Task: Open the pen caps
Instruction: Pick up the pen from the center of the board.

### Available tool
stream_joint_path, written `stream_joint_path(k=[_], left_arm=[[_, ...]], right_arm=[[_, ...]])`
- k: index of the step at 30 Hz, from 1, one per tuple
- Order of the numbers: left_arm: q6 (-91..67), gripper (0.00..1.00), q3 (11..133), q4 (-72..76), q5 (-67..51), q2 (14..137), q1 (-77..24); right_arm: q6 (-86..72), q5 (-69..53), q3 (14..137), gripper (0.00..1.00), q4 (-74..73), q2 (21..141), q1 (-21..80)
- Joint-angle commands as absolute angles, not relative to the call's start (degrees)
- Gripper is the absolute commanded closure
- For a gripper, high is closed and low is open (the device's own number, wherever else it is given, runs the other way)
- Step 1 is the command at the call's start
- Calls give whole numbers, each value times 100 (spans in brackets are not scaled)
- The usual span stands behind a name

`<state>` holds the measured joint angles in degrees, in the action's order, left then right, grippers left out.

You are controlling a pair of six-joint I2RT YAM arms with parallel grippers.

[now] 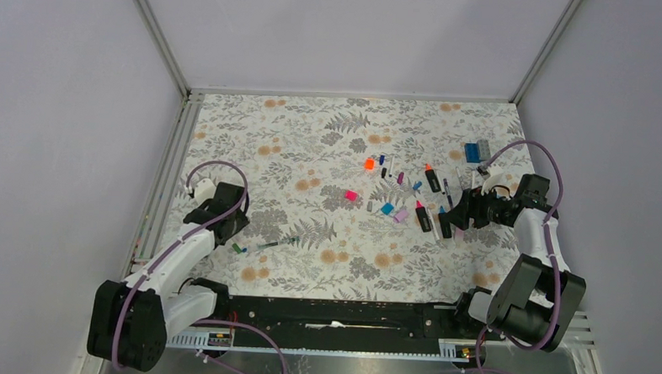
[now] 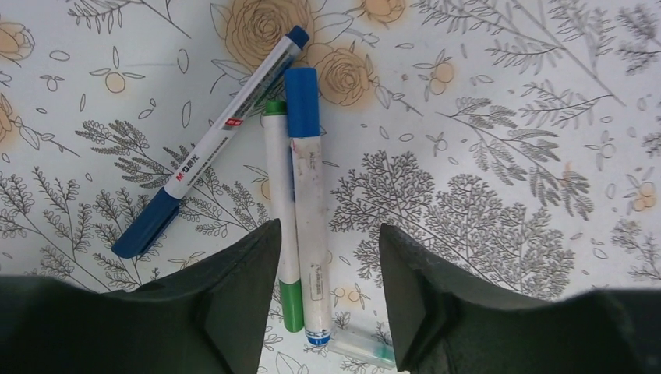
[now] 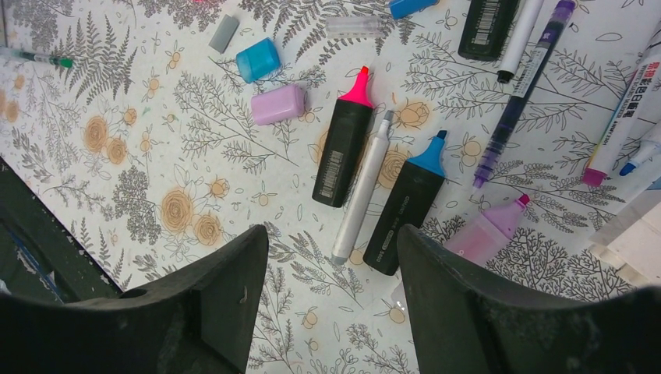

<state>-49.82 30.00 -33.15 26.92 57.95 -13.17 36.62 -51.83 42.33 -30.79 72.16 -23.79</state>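
My left gripper (image 2: 327,231) hangs low over two white pens lying side by side. One has a blue cap (image 2: 302,101) at its far end, the other a green cap (image 2: 291,305) near my left finger. Its jaws stand apart on either side of the pair. A third pen with a dark blue cap (image 2: 148,224) lies slanted to the left. My right gripper (image 3: 334,234) is open over bare cloth, just short of a silver pen (image 3: 365,195) and uncapped black highlighters with pink (image 3: 343,156) and blue (image 3: 409,206) tips. Loose lilac (image 3: 277,104) and blue (image 3: 257,59) caps lie beyond.
A clear-barrelled green pen reaches out to the right of my left gripper. Loose orange (image 1: 369,164) and pink (image 1: 350,195) caps sit mid-table. A blue block (image 1: 472,151) stands at the back right. More pens, among them a purple pen (image 3: 518,101), crowd the right side by a white object.
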Motion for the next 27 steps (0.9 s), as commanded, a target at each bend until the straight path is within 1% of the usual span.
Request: stream_joint_path(k=[1,7,14,16,23,24,27], left_arm=[[-4948,47,2850,-2903,2444,5898,-1156],[-4820,54,2797,-2657,2169,6150,-1005],[-4756,58,2752,-2529,2018,6246,-984],[-4755,60,2738,-2494,1968,6311,-976],[-4694,62,2741,-2400,1688,6569,-958],[-4693,65,2750,-2399,1666,6621,-958],[-4667,78,2767,-2369,1603,6715,-949]], right_arm=[[3830,-5396,4465,31,-3205,7224,-2399],[3843,-5391,4460,31,-3203,7217,-2399],[3841,-5388,4449,31,-3201,7202,-2400],[3841,-5388,4452,31,-3205,7197,-2399],[3849,-5388,4463,31,-3219,7181,-2399],[3850,-5388,4465,31,-3228,7174,-2399],[3858,-5390,4465,31,-3242,7165,-2399]])
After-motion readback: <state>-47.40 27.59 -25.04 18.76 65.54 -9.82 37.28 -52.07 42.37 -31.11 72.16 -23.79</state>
